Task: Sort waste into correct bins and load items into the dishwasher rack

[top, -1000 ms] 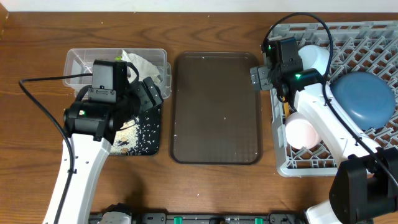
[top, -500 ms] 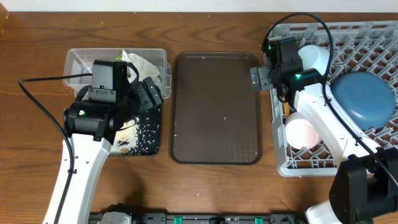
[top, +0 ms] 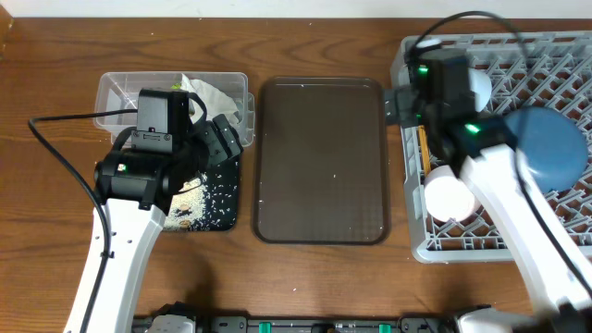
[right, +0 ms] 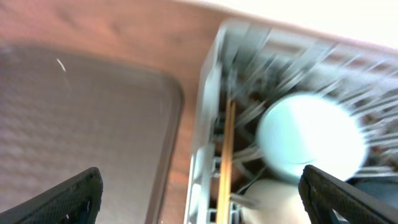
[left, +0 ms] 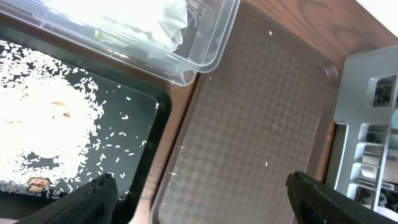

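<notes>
Tally of the table
One tub [top: 116, 88], one black tray [left: 134, 93], one brown tray [top: 319, 157], one rack [top: 555, 51], one blue dish [top: 553, 153], one pinkish bowl [top: 449, 196], one light-blue bowl [right: 311, 134], one napkin [top: 217, 97], one rice heap [left: 43, 130]; chopsticks [right: 227, 155] too blurred to count.

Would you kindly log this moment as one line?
left gripper open, empty | right gripper open, empty | rice in black tray | chopsticks in rack

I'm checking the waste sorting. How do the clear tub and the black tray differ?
The clear tub is see-through and deep; the black tray opaque and shallow. The tub holds a crumpled napkin, the tray loose rice. The tub lies farther from the robot. Both are rectangular, left of the brown tray.
</notes>
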Robot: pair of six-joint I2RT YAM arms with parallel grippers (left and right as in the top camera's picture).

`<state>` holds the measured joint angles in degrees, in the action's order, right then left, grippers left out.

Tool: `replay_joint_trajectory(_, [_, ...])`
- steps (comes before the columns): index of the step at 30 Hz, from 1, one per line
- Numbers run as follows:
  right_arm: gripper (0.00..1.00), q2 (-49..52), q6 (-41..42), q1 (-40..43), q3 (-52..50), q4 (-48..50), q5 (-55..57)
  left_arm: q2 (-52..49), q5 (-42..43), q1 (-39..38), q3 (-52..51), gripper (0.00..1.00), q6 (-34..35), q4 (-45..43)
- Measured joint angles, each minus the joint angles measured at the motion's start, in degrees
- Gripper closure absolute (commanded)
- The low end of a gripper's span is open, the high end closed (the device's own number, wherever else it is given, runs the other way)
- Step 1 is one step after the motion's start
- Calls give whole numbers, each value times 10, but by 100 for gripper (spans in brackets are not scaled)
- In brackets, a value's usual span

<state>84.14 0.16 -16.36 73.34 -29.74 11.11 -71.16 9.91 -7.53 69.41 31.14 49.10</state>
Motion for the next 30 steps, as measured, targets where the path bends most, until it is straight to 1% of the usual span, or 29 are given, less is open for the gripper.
replay_joint_trajectory(6, [1, -158, 0, 2, 0, 3, 1, 0, 0, 0, 0, 10, 0, 0])
replay_joint_trajectory(9, [1, -235, 0, 16, 0, 3, -16, 0, 0, 0, 0, 10, 0, 0])
replay_joint_trajectory(13, [1, -361, 1, 68, -14, 4, -76, 0, 0, 0, 0, 10, 0, 0])
replay_joint_trajectory(17, [1, -491, 1, 137, -46, 5, -160, 0, 0, 0, 0, 10, 0, 0])
replay_joint_trajectory(20, [1, -564, 1, 178, -80, 7, -210, 0, 0, 0, 0, 10, 0, 0])
replay_joint_trajectory(22, [1, -595, 2, 189, -108, 6, -227, 0, 0, 0, 0, 10, 0, 0])
replay_joint_trajectory(28, [1, -691, 29, 192, -225, 5, -249, 0, 0, 0, 0, 10, 0, 0])
replay_joint_trajectory(30, [1, -719, 41, 192, -260, 20, -251, 0, 0, 0, 0, 10, 0, 0])
